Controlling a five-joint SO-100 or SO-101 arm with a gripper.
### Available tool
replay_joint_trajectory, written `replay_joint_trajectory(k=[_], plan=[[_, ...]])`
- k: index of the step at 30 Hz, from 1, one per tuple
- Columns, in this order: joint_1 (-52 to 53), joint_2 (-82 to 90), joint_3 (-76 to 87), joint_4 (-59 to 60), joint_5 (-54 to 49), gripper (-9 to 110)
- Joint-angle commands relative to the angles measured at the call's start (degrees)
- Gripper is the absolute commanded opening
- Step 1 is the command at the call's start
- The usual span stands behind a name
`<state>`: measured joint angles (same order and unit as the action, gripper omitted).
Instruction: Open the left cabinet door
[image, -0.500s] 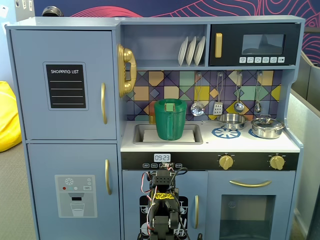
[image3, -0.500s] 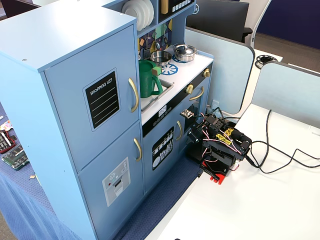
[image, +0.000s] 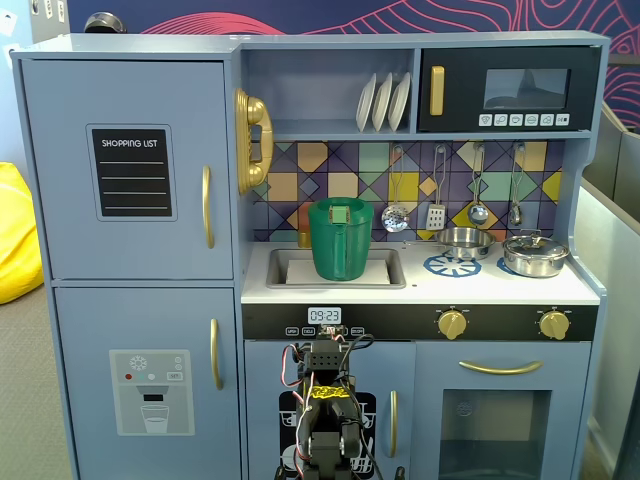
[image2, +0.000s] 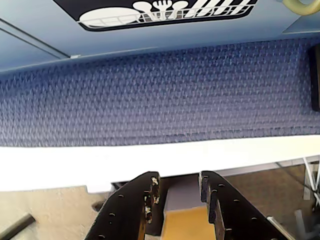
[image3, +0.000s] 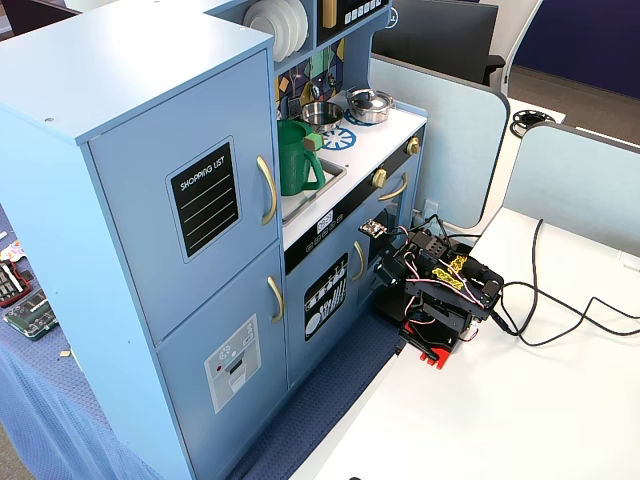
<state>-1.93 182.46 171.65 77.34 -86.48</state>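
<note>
In a fixed view facing the toy kitchen, the left cabinet door (image: 128, 168) is sitting closed in the upper left section, its chalkboard panel (image: 131, 172) facing outward and its vertical gold handle (image: 207, 207) lying along the right edge. The lower door with the dispenser graphic (image: 148, 376) is closed beneath it. A green pitcher (image: 341, 240) is standing in the sink (image: 283, 268). The arm (image: 325, 400) is sitting folded low at the bottom centre, well apart from the upper door; the fingers are not discernible here.

In the wrist view, the gripper (image2: 179, 192) is entering from the bottom edge with its black fingers (image2: 135, 210) standing slightly apart and holding nothing. It is pointing at a blue woven mat (image2: 160, 95) and the bottom of the dishware-graphic door (image2: 40, 25).

In the other fixed view, the door (image3: 180, 200) is showing shut, and the arm (image3: 435, 290) is resting folded on the white table (image3: 520, 420), near the kitchen's base.
</note>
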Motion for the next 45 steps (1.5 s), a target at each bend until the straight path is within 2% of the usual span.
replay_joint_trajectory(k=[1,9,16,23,28,36,45], plan=[[-3.34,-0.44,0.09,4.04,3.69,0],[-19.34,-5.89,-4.04,-37.88,-2.37,0],[-31.38,-15.38,-18.46,-54.67,-8.79,0],[-35.86,-27.16,-35.33,-63.9,-10.99,0],[-36.04,-35.77,-45.7,-68.55,-11.6,4],[-35.42,-44.47,-54.49,-74.18,-9.23,12],[-39.46,-51.5,-62.58,-77.17,-12.83,10]])
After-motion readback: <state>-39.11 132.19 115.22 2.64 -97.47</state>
